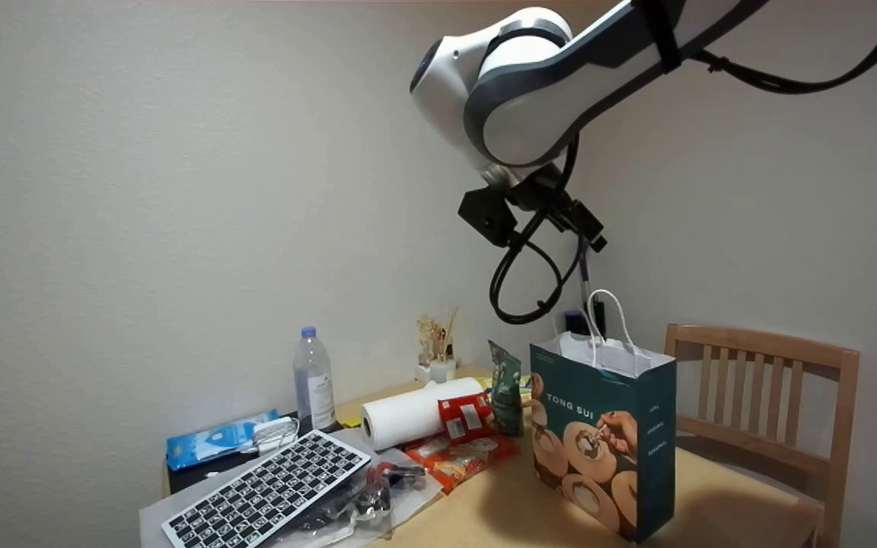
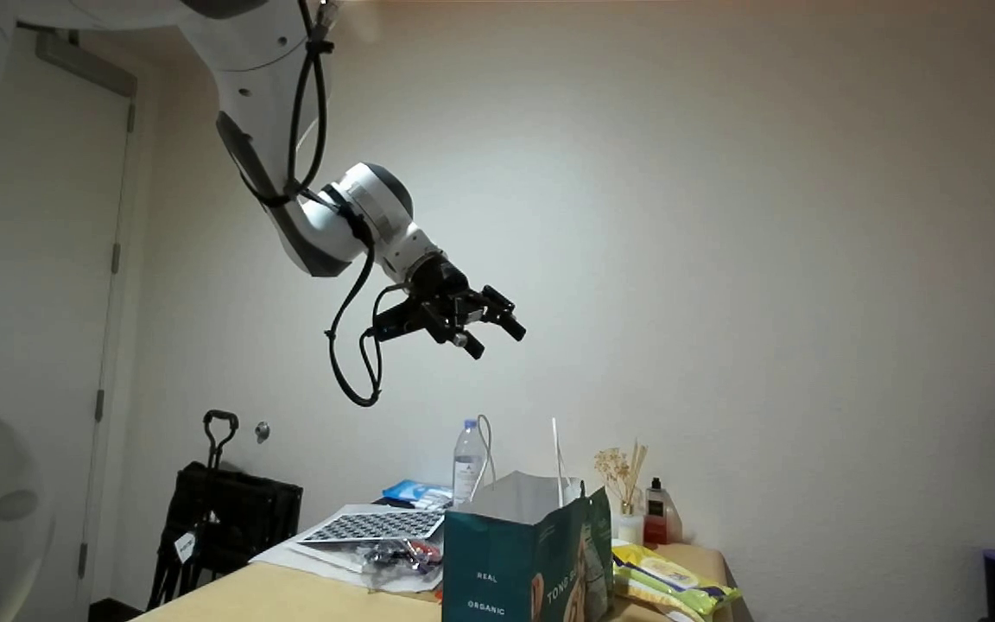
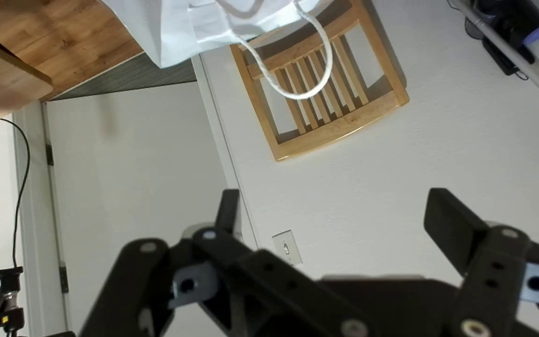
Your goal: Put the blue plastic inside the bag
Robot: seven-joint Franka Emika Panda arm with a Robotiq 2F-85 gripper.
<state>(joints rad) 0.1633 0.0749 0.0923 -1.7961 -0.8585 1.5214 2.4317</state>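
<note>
Jaws spread apart, a robot arm (image 1: 537,110) hangs above a bench (image 2: 307,594) where a teal-green paper bag (image 1: 594,438) stands upright, open at the top. Well apart from it, a blue plastic packet (image 1: 218,441) lies near a blue-capped bottle (image 1: 314,384).

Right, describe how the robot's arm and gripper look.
The arm is white with rounded joints and dark grey trim. A black strap wraps it, and black cables run along it, looping loosely near the gripper. The gripper is black, with two blocky fingers and silvery parts.
</note>
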